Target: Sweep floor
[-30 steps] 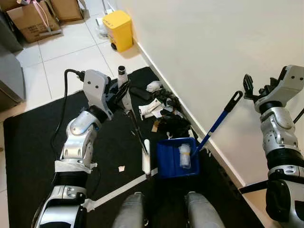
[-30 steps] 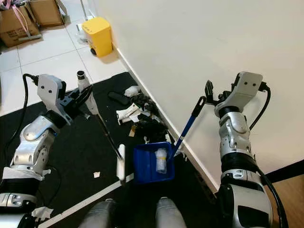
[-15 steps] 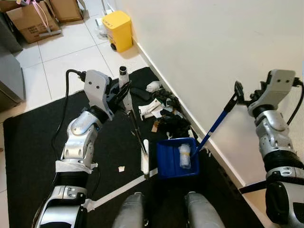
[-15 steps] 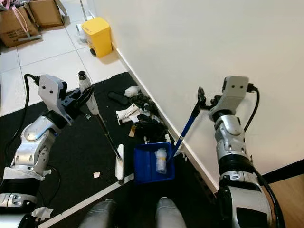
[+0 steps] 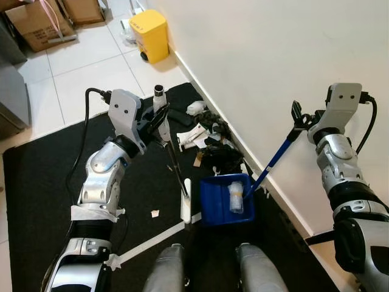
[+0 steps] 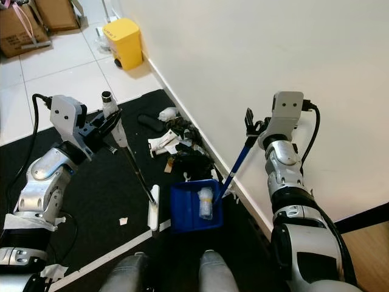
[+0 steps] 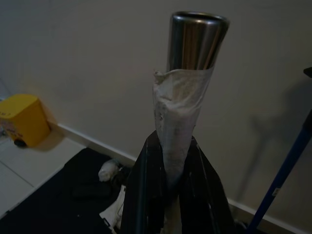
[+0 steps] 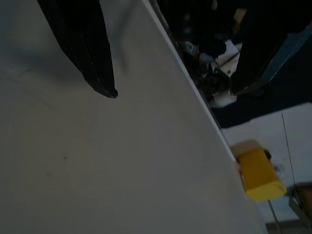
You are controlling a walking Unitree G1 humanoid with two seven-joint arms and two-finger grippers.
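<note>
The left gripper (image 5: 159, 119) is clenched around the tape-wrapped upper end of the broom (image 5: 172, 155); in the left wrist view its two black fingers (image 7: 142, 195) press on either side of the wrapped handle, with the bare metal tip standing out above them. From the grip the thin shaft slants down toward 5 o'clock to the pale broom head (image 5: 186, 200), which rests on the black mat (image 5: 42, 182) just beside the blue dustpan (image 5: 223, 200), at its 9 o'clock side.

The dustpan sits on the mat near the wall (image 5: 273, 61), and a clear plastic bottle (image 5: 235, 198) lies inside it. Its blue handle (image 5: 275, 159) rises toward 1 o'clock along the wall, ending in a black grip at the right gripper (image 5: 298, 117). The right wrist view shows that gripper's fingers (image 8: 87, 53) spread apart, one of them lying against the handle, so the handle is not clamped.

A litter pile (image 5: 209, 143) of dark and white scraps lies along the foot of the wall at 12 o'clock from the dustpan. A small paper scrap (image 5: 155, 214) lies on the mat at 9 o'clock from the broom head, and a strip of white tape (image 5: 152, 243) crosses the mat below it. A yellow bin (image 5: 149, 38) stands on the white tiles by the wall, well apart at 11 o'clock, with cardboard boxes (image 5: 44, 24) at 9 o'clock from it.
</note>
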